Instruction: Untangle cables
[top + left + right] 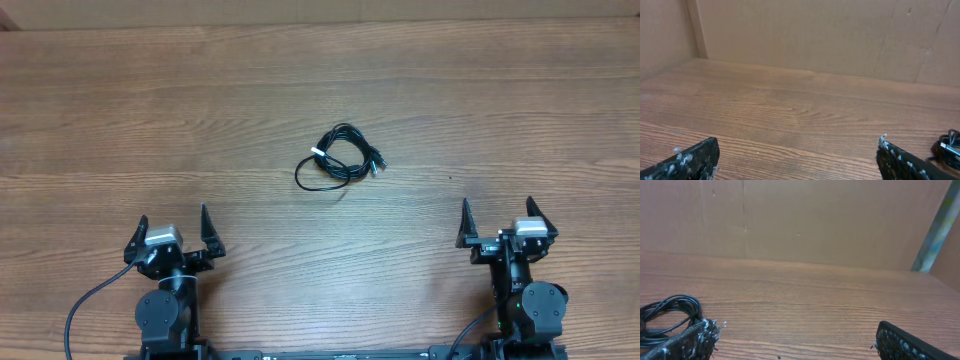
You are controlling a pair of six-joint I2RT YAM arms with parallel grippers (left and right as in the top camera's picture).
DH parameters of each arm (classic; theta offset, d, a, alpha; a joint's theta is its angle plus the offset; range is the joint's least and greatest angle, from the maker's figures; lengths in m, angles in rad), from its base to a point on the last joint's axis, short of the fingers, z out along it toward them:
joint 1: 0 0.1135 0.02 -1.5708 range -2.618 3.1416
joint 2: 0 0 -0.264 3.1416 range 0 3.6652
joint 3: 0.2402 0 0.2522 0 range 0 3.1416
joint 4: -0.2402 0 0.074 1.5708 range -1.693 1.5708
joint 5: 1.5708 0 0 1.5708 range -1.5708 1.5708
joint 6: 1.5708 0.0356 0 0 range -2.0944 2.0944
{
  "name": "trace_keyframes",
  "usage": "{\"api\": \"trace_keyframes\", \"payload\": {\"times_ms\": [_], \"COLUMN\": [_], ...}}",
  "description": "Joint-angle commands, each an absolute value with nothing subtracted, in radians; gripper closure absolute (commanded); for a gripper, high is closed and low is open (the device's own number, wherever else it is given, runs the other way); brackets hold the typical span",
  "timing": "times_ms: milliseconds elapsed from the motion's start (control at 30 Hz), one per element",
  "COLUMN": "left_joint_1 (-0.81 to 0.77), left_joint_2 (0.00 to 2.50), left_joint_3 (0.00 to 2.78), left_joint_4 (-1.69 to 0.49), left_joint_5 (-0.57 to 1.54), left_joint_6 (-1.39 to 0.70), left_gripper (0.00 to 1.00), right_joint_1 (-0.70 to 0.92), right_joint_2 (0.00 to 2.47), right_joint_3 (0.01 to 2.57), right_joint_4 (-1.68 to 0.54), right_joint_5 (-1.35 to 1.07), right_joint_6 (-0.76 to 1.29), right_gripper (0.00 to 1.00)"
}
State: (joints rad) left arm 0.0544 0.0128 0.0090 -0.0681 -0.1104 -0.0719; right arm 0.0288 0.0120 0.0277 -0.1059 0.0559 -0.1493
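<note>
Untangling not begun: thin black cables (340,158) lie coiled on the brown wooden table (150,100); left pincer (174,222) and right pincer (497,210) gape empty.

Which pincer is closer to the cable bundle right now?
Right, narrowly. The right pincer sits toward the robot and right of the cable bundle; the left pincer toward the robot and left.
</note>
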Motion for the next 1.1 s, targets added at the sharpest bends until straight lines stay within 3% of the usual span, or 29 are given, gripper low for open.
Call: {"api": "trace_keyframes", "payload": {"times_ms": [0,400,600,933,1067], "left_joint_1": [0.059,0.059,0.059,0.058,0.053], "left_joint_2": [0.004,0.004,0.004,0.014,0.076], "left_joint_3": [0.005,0.005,0.005,0.011,0.122], "left_joint_4": [-0.066,-0.066,-0.066,-0.053,-0.131], "left_joint_5": [-0.130,-0.130,-0.130,-0.019,0.063], "left_joint_6": [-0.056,-0.056,-0.056,-0.117,-0.303], "left_gripper": [0.00,0.00,0.00,0.00,0.00], "right_joint_1": [0.036,0.036,0.038,0.038,0.038], "right_joint_2": [0.003,0.003,0.005,0.035,0.160], "right_joint_3": [0.020,0.020,0.020,0.046,0.203], "right_joint_4": [-0.101,-0.099,-0.079,-0.142,-0.303], "right_joint_5": [0.059,0.049,-0.353,-0.380,-0.307], "right_joint_6": [-0.138,-0.135,0.281,0.284,0.281], "right_gripper": [0.00,0.00,0.00,0.00,0.00]}}
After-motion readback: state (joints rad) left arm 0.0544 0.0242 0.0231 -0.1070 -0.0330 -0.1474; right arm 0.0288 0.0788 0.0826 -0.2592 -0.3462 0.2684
